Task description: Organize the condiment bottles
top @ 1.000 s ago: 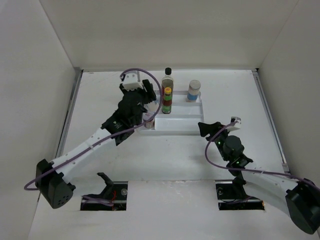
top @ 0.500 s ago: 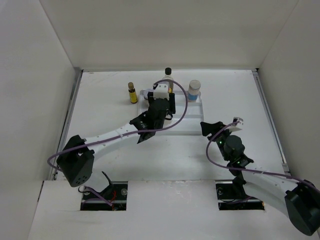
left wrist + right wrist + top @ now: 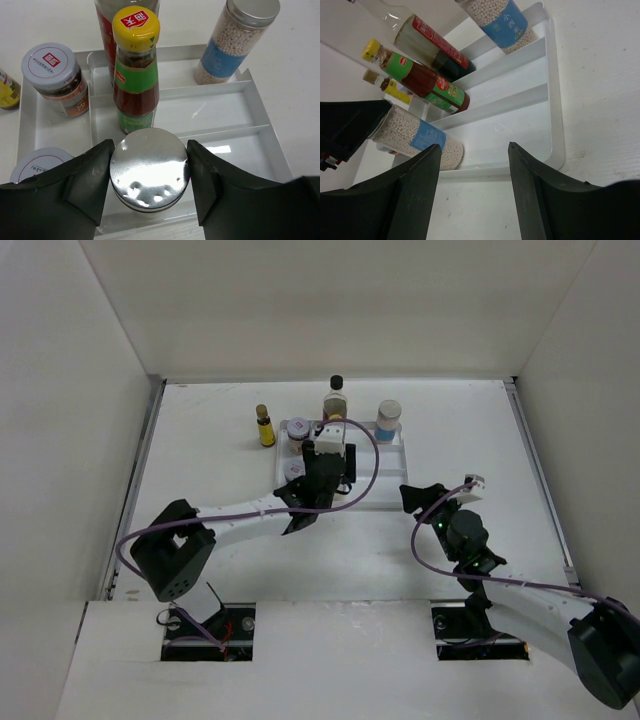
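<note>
1. My left gripper is partly closed on the silver-lidded jar, with one finger against each side just below the lid.
2. The jar stands upright over the near row of the white tray, just in front of the yellow-capped sauce bottle. I cannot tell whether its base rests on the tray.
3. I judge it to be stiff, smooth glass, fairly light and breakable, and best gripped on the body.
4. My right gripper hangs open and empty near the tray's near right corner.

Cap of the yellow-capped brown sauce bottle with green label: red patch, white Chinese characters, one reading "天". Blue label of the clear grain jar — white characters beginning "小". Lid of the white-lidded dark jar — red square logo, illegible.
</note>
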